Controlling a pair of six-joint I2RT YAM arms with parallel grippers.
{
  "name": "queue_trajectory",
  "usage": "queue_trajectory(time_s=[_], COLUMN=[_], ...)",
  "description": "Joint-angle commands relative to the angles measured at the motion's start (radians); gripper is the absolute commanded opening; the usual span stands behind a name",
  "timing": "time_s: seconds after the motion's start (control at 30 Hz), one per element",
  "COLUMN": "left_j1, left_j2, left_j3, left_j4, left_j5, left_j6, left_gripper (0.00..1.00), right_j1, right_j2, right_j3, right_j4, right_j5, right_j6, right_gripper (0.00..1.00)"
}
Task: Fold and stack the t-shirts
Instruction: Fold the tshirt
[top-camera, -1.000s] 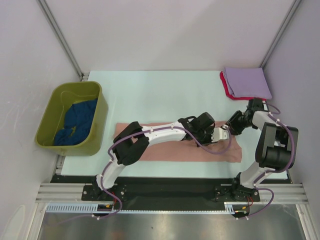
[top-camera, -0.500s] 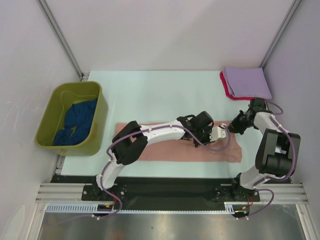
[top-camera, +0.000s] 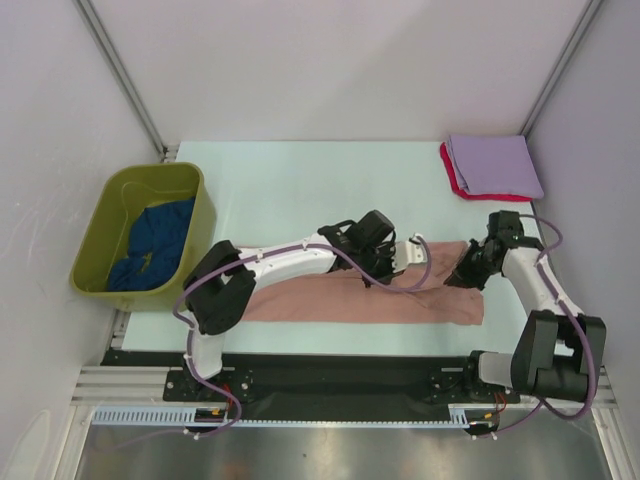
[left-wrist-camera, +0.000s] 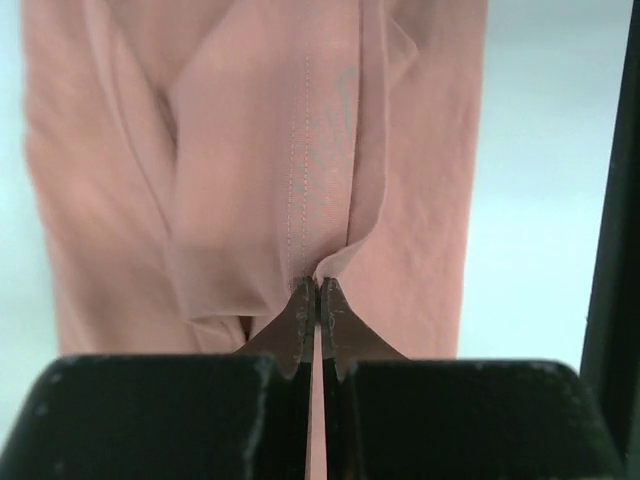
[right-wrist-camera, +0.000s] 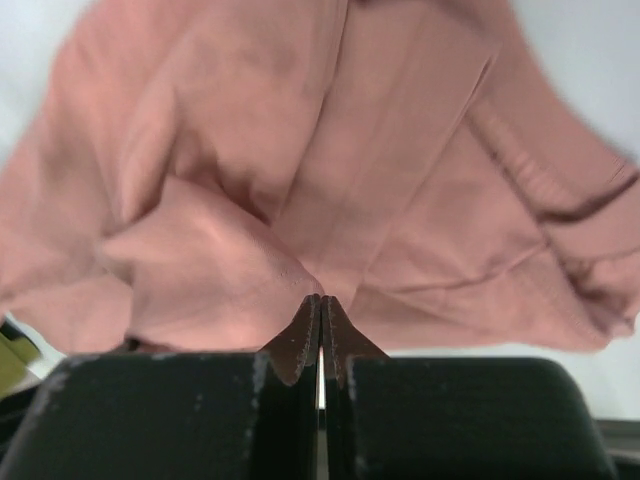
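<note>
Salmon-pink shirt (top-camera: 320, 300) is lying as a long flat strip across the near side of the table (top-camera: 300, 180). It is running out to the left of both claws, with its right end bunching up under them. Left claw (left-wrist-camera: 318, 290) is clamping tight on a raised fold, a stitched hem line just ahead of its tips. Right claw (right-wrist-camera: 321, 300) is squeezed closed too, nipping a crumpled ridge of the same shirt.

Wrist views are showing the pinches, seams and creases. Top view is hiding those under the arms but showing the whole layout.

Count: four shirts, two claws, one tub. Lavender shirt (top-camera: 495, 165) is sitting folded square well beyond the right claw, at the far right corner. It is resting on the red shirt (top-camera: 450, 175), which is only peeking out at the left and near edges, probably folded too. Dark blue shirt (top-camera: 150, 245) is lying crumpled inside the olive tub (top-camera: 203, 240), far left of the left claw.

Salmon cloth is looking plain and soft, wrinkled near the grips, smooth elsewhere.
</note>
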Motion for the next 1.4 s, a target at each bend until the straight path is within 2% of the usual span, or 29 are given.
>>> queue_trajectory(time_s=[0.0,0.23,0.33,0.47,0.53,0.87,1.3,1.37], left_j1=[0.021,0.058,0.062,0.105,0.119,0.154,0.164,0.164], left_j2=[-0.075,-0.118,-0.121,-0.120,-0.101,0.035,0.153,0.169], left_j3=[-0.067,-0.153,-0.173,-0.164,-0.136,-0.017,0.088,0.098], left_j4=[0.027,0.064,0.096,0.147,0.161,0.207,0.192,0.181], left_j5=[0.052,0.062,0.061,0.061,0.046,-0.023,-0.165,-0.178], left_j6=[0.021,0.021,0.019,-0.028,-0.050,-0.149,-0.191,-0.191], left_gripper=[0.00,0.00,0.00,0.00,0.00,0.00,0.00,0.06], right_j1=[0.058,0.141,0.178,0.158,0.088,0.049,0.035,0.034], right_j2=[-0.081,-0.202,-0.182,-0.153,-0.109,0.174,0.338,0.346], right_j3=[-0.037,-0.117,-0.133,-0.096,-0.058,0.111,0.205,0.215], right_j4=[-0.078,-0.130,-0.105,-0.063,-0.021,0.112,0.169,0.160], right_j5=[0.054,0.074,0.054,0.060,0.071,0.088,0.118,0.120], right_j6=[0.030,0.105,0.134,0.107,0.085,0.022,0.021,0.019], right_gripper=[0.00,0.00,0.00,0.00,0.00,0.00,0.00,0.18])
